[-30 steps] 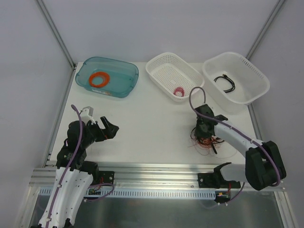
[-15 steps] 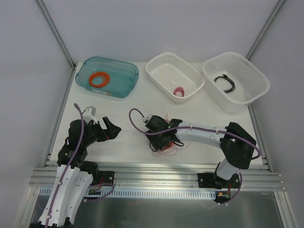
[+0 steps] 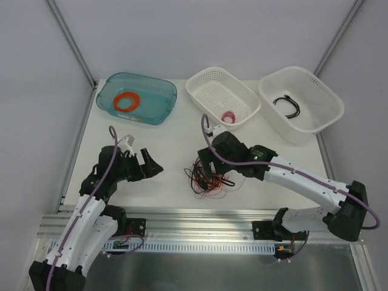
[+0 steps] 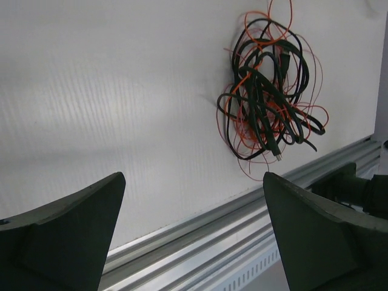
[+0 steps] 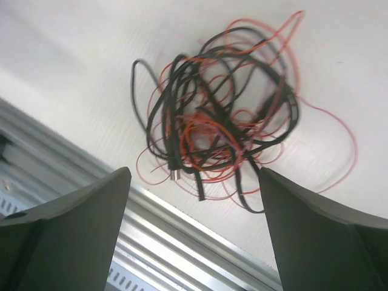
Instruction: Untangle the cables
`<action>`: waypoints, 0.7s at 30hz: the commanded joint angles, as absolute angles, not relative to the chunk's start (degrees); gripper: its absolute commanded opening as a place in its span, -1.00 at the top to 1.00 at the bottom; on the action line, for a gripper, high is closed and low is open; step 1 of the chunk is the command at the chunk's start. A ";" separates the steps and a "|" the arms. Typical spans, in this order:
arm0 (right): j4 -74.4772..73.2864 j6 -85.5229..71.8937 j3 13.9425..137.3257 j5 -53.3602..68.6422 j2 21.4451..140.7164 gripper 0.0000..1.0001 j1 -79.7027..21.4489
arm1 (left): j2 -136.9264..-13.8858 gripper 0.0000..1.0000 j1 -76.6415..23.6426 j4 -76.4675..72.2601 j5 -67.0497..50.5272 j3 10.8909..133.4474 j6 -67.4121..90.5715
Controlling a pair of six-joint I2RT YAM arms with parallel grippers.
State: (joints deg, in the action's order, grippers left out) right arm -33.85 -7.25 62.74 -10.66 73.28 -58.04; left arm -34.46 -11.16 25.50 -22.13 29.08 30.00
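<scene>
The cables (image 3: 207,179) are one tangled heap of thin black, red and orange wires lying on the white table near its front edge. My right gripper (image 3: 211,168) hovers well above the heap, open, with nothing between its fingers. In the right wrist view the cables (image 5: 224,115) lie beyond the right gripper (image 5: 194,176), a black plug end pointing at the rail. My left gripper (image 3: 153,163) stands open to the left of the heap and apart from it. The left wrist view shows the cables (image 4: 267,103) up and to the right of the left gripper (image 4: 194,179).
At the back stand a teal tub (image 3: 163,88) holding a thick orange ring (image 3: 127,101), a white basket (image 3: 193,91) with a small pink spool (image 3: 228,117), and a white bin (image 3: 327,91) holding a separate black cable (image 3: 288,106). An aluminium rail (image 3: 200,218) runs along the front edge.
My right arm swept the tangle from the right side towards the table's middle, then opened and let it go. My left gripper shifted slightly right, towards the heap.
</scene>
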 commanded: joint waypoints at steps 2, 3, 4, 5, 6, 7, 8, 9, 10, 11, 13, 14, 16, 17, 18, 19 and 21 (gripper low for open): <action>-35.25 -12.91 59.16 -13.28 67.51 -0.77 -52.22 | -39.89 -0.98 -19.32 24.00 -17.77 31.20 35.76; -34.72 -13.44 57.41 -12.92 66.98 -0.73 -50.21 | -41.21 -0.98 -20.81 23.91 -16.36 31.72 36.64; -34.02 -14.58 56.44 -12.57 66.54 -0.72 -49.23 | -43.66 -0.98 -23.79 23.30 -13.82 32.86 38.65; -32.80 -15.11 55.64 -11.52 65.92 -0.69 -48.35 | -44.99 -0.98 -25.12 22.86 -13.10 33.48 39.54; -32.00 -15.64 54.16 -10.64 65.74 -0.63 -46.95 | -46.31 -0.98 -26.62 22.33 -12.14 34.10 40.33; -31.04 -16.08 53.44 -9.85 65.66 -0.61 -46.32 | -49.10 -0.98 -27.94 21.89 -10.56 35.58 42.08; -29.29 -17.56 52.83 -8.89 65.74 -0.59 -45.54 | -50.52 -0.98 -30.73 21.01 -9.59 36.29 42.80; -28.40 -18.19 51.60 -8.70 65.92 -0.53 -45.18 | -51.84 -0.98 -31.98 20.57 -8.71 37.17 44.02; -27.61 -19.15 51.16 -8.53 66.35 -0.50 -44.91 | -54.55 -0.98 -33.12 20.48 -7.66 38.83 44.82; -26.29 -20.90 50.72 -8.61 66.62 -0.48 -44.65 | -55.97 -0.98 -35.22 19.87 -5.73 39.72 45.61; -24.62 -22.58 49.49 -8.88 68.37 -0.38 -44.30 | -59.92 -0.98 -37.08 18.73 -4.31 41.73 47.54; -22.09 -23.02 49.05 -8.01 69.25 -0.36 -44.12 | -61.16 -0.98 -37.87 18.29 -2.83 42.44 48.16; -20.05 -24.43 48.69 -7.39 71.70 -0.29 -44.03 | -64.49 -0.98 -40.34 16.18 -1.15 43.85 49.65; -18.30 -24.87 48.69 -7.12 72.59 -0.27 -44.03 | -65.56 -0.98 -40.95 15.48 -0.45 44.21 50.18; -17.59 -25.57 48.78 -7.12 73.38 -0.24 -44.12 | -66.61 -0.98 -42.18 13.90 0.95 44.38 51.06; -16.97 -26.01 48.95 -7.21 75.13 -0.22 -44.03 | -68.62 -0.98 -42.54 13.45 1.31 44.82 51.41; -16.44 -26.98 49.48 -8.35 76.81 -0.14 -44.03 | -71.00 -0.98 -43.15 12.31 1.32 45.26 52.03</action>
